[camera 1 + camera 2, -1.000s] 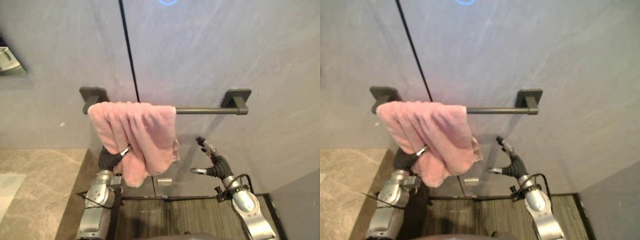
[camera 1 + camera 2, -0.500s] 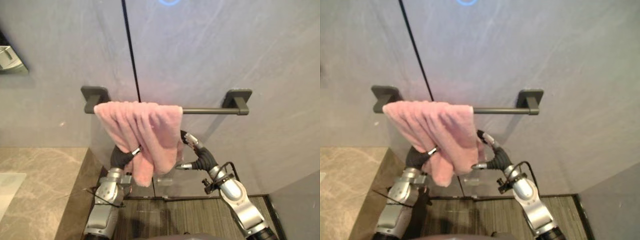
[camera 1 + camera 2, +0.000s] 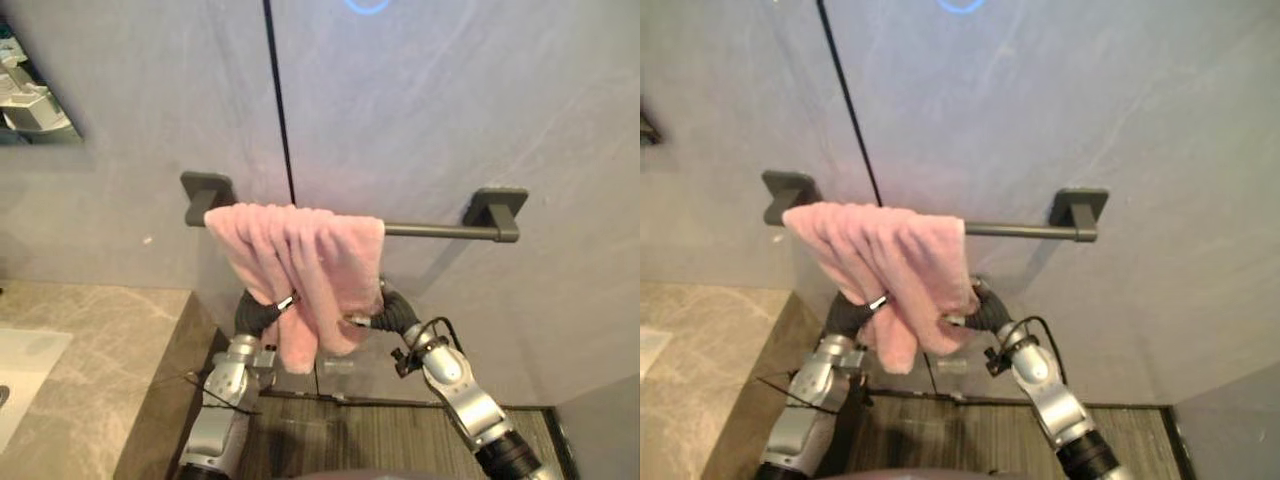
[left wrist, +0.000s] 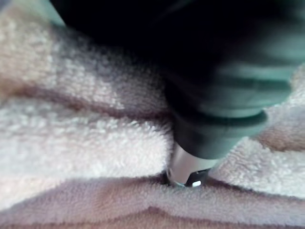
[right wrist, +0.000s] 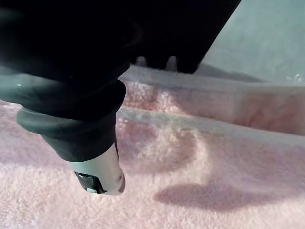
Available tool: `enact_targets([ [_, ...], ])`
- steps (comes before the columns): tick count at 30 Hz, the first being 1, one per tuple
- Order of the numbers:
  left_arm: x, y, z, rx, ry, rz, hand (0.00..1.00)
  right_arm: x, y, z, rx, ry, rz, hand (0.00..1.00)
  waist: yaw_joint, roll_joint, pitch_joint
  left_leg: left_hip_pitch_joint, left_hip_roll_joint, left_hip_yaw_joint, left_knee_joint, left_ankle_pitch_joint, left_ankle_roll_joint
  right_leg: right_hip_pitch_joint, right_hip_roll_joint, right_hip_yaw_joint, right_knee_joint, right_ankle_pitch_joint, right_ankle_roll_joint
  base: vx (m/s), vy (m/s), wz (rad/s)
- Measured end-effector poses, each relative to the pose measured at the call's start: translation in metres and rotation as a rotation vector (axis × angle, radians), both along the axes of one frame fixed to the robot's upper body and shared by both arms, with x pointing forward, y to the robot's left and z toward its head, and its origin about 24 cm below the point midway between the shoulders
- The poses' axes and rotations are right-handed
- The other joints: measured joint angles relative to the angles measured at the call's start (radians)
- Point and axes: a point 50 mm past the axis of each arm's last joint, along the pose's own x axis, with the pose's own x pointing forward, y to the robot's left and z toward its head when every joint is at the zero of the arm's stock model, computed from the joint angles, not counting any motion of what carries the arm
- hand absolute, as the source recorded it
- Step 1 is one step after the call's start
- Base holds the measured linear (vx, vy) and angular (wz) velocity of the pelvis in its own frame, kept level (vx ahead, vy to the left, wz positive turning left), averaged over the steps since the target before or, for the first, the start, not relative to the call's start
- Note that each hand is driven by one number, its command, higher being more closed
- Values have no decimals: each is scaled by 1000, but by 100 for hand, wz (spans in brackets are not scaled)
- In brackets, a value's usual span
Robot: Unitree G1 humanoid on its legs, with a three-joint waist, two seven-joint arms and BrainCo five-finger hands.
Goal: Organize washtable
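Fingers of left hand (image 3: pixel 259 314) pinch pink towel (image 3: pixel 320 262); right hand (image 3: pixel 396 312) at its right edge, state unclear

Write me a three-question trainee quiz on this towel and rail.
1. True or false: the pink towel is spread along the whole towel bar.
2. Which hand is at the towel's right edge? A) left hand B) right hand
3. Which end of the bar is bare?
Key: 1 false, it is bunched at the left end; 2 B; 3 the right end.
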Motion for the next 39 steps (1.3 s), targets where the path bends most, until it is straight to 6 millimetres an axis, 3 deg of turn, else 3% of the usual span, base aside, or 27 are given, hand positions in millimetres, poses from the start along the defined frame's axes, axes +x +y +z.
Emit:
enact_targets([
  [11, 0, 0, 0, -5, -1, 4, 100, 3, 2, 3, 19, -9, -6, 100, -1, 1, -1, -4, -1, 6, 0, 2, 0, 13, 4, 8, -48, 35, 1, -35, 4, -2],
  [39, 3, -6, 15, -28, -69, -22, 100, -9, -52, 7, 105, -29, -297, 100, -7, 2, 8, 21, 1, 57, 0, -5, 0, 11, 5, 57, -40, 38, 5, -21, 6, -5],
])
